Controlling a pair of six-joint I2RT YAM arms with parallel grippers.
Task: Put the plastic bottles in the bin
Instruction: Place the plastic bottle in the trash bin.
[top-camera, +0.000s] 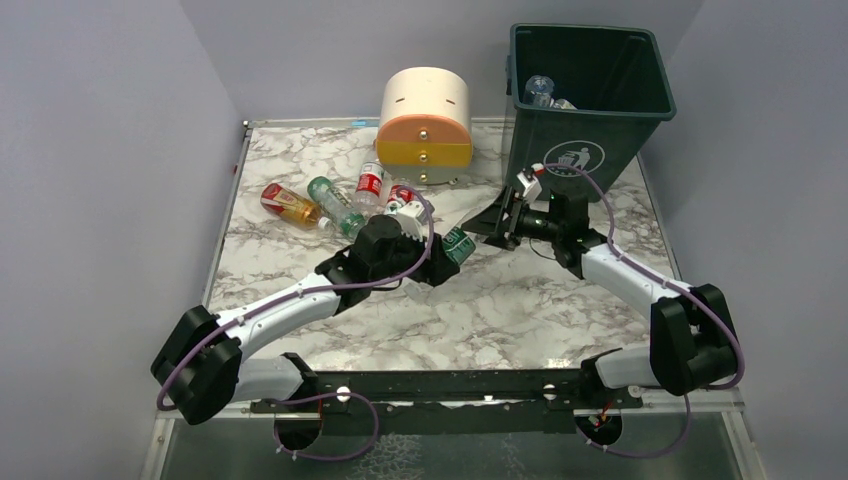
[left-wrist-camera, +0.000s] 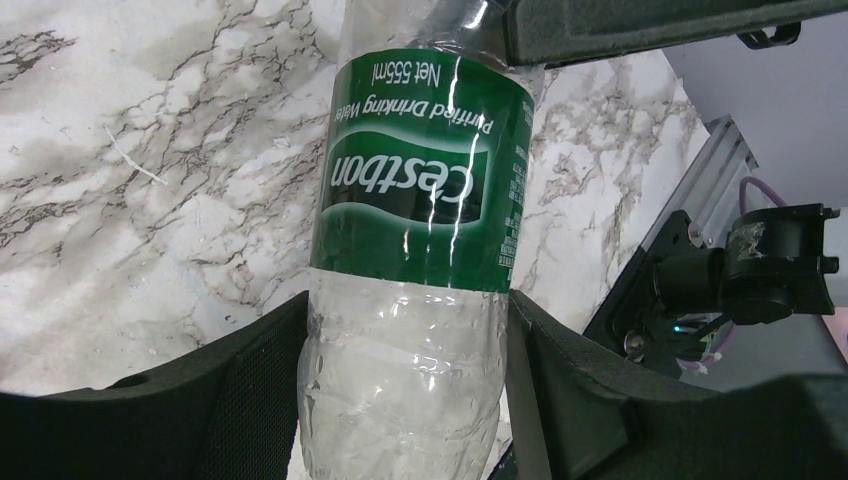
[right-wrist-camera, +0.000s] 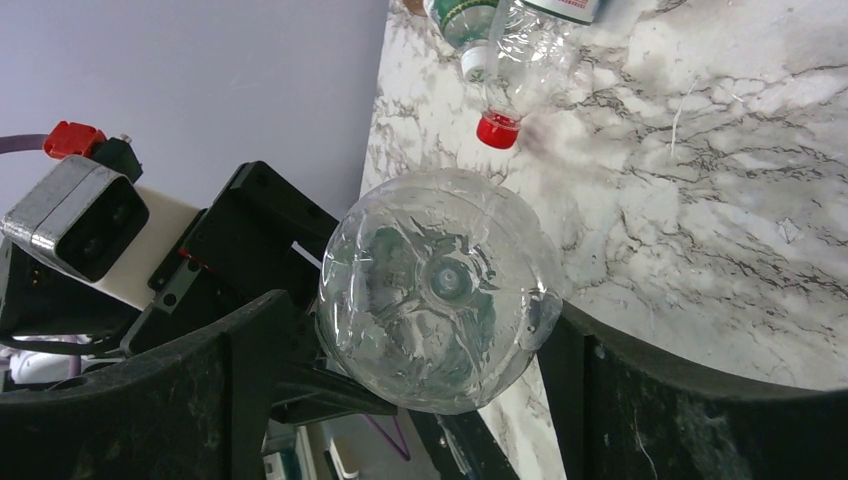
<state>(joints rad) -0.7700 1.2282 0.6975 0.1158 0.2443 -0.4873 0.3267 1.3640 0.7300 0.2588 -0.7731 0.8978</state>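
A clear plastic bottle with a green label (top-camera: 458, 246) hangs above the table's middle. My left gripper (top-camera: 436, 262) is shut on its crinkled body (left-wrist-camera: 420, 200), with a finger (left-wrist-camera: 250, 390) pressed against each side. My right gripper (top-camera: 486, 226) faces it from the right, open. Its fingers (right-wrist-camera: 260, 350) flank the bottle's round base (right-wrist-camera: 440, 290), and the right one sits at the base's edge. The dark green bin (top-camera: 590, 150) stands at the back right, just behind the right gripper, with clear bottles (top-camera: 545, 92) inside. Several bottles (top-camera: 335, 205) lie at the back left.
A cream-and-orange round drawer unit (top-camera: 425, 125) stands at the back, between the loose bottles and the bin. An orange bottle (top-camera: 288, 205) lies at the far left of the pile. In the right wrist view a red-capped bottle (right-wrist-camera: 520, 60) lies on the marble beyond the held one.
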